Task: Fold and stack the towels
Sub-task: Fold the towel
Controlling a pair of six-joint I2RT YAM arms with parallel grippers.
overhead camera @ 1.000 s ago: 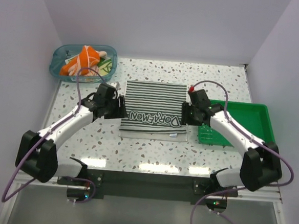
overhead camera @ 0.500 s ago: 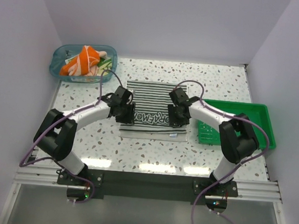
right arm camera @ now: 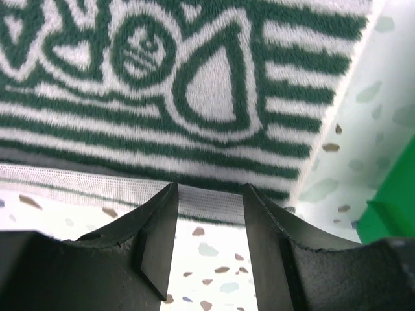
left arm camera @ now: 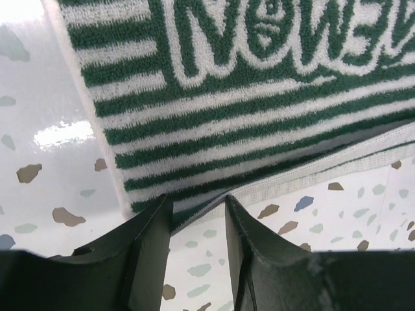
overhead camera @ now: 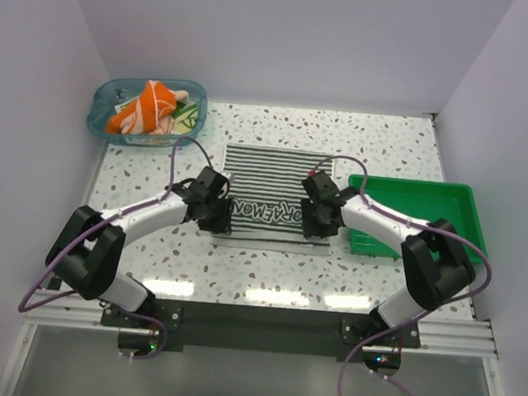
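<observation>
The green-and-white striped towel (overhead camera: pixel 273 176) lies flat mid-table, with white lettering across its near part. My left gripper (overhead camera: pixel 219 215) is open at its near left corner. In the left wrist view the towel (left arm camera: pixel 227 97) has its hem at my open gripper (left arm camera: pixel 194 204). My right gripper (overhead camera: pixel 315 221) is open at the near right corner. In the right wrist view the towel's (right arm camera: pixel 162 97) hem lies between the tips of that gripper (right arm camera: pixel 209 188). The orange towel (overhead camera: pixel 143 108) and the green towel (overhead camera: pixel 188 113) lie bunched in a bin.
A clear blue bin (overhead camera: pixel 103 105) at the back left holds the two other towels. A green tray (overhead camera: pixel 435 219) sits to the right of the striped towel, close to my right arm. Walls close in the table on three sides.
Both grippers have moved from the towel's side edges inward and then back to its near corners. The towel lies about where it was.
</observation>
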